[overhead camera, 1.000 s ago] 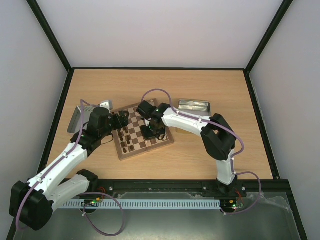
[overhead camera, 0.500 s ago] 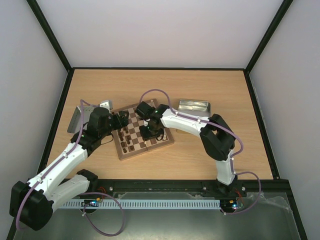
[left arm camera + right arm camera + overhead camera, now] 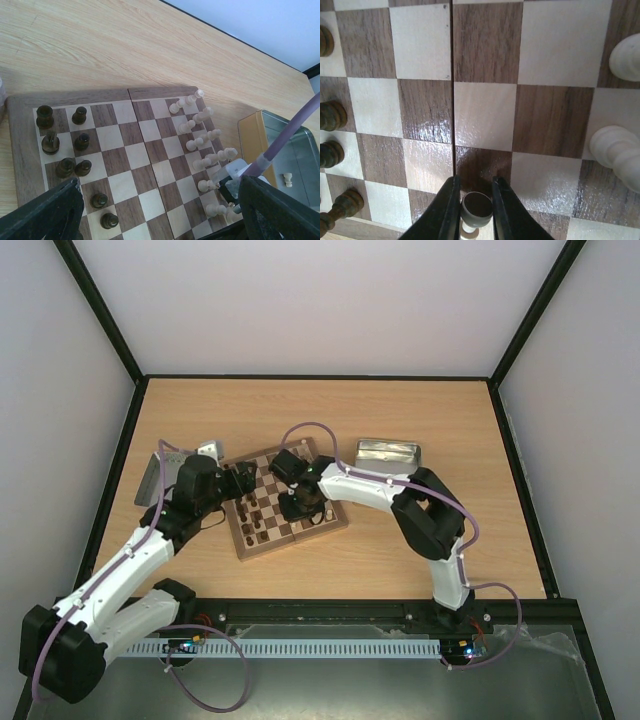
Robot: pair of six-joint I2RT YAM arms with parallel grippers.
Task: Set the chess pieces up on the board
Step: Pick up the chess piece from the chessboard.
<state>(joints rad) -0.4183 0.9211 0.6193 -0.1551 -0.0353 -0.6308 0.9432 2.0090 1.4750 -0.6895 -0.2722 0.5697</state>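
Note:
The board (image 3: 262, 466) lies left of the table's middle. Dark chess pieces (image 3: 75, 145) stand along its left side and cream chess pieces (image 3: 200, 130) along its right. My right gripper (image 3: 475, 200) hangs low over the board's middle squares (image 3: 485, 115), shut on a small pale chess piece (image 3: 476, 209) whose dark round base faces the camera. It shows from above as well, the right gripper (image 3: 300, 508) over the board's near half. My left gripper (image 3: 160, 220) hovers open over the board's left side, nothing between its fingers.
A shiny metal tin (image 3: 388, 453) stands right of the board; in the left wrist view this tin (image 3: 287, 155) holds a cream piece (image 3: 287, 178). Another tin (image 3: 160, 475) lies left of the board, behind my left arm. Dark pieces (image 3: 330, 117) and cream pieces (image 3: 615, 147) flank my right gripper.
My right gripper has shifted a little to the left over the board, still holding the piece. The left arm has not moved.

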